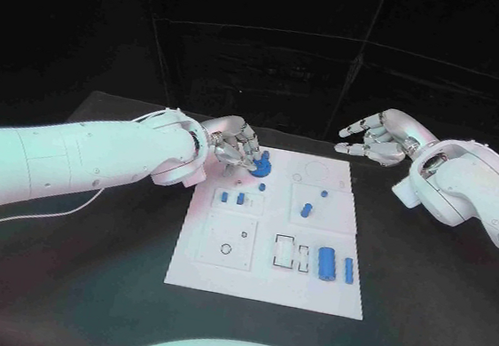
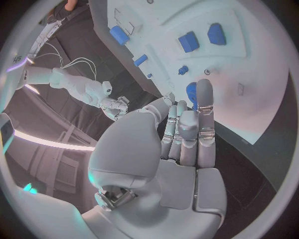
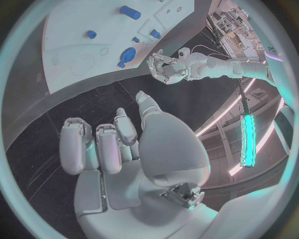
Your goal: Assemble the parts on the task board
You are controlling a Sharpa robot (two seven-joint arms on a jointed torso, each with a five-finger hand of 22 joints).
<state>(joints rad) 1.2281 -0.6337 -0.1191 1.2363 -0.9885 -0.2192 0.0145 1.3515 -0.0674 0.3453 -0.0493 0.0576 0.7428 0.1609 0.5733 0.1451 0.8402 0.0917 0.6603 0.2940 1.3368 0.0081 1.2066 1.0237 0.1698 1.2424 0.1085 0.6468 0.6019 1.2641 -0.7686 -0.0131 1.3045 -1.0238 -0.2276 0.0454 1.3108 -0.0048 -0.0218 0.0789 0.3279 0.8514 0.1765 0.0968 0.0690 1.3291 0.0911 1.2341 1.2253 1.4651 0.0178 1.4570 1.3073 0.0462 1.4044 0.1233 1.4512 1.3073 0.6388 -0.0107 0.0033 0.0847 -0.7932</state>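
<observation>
Assembly incomplete: left robot hand (image 1: 233, 145) touches a round blue part (image 1: 259, 169) near the task board (image 1: 259, 287) far edge, grip uncertain; right robot hand (image 1: 378, 137) hovers empty, fingers loosely curled. Other blue parts (image 1: 328, 263) lie loose.

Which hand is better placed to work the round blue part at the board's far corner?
Left. The left hand is right at the round blue part; the right hand hovers beyond the task board, holding nothing.

I see my two glossy white, rounded arms, each ending in a silver segmented hand: left hand (image 1: 234, 144), right hand (image 1: 379, 136); thin white cables (image 1: 49, 210) trail beneath the left arm.
</observation>
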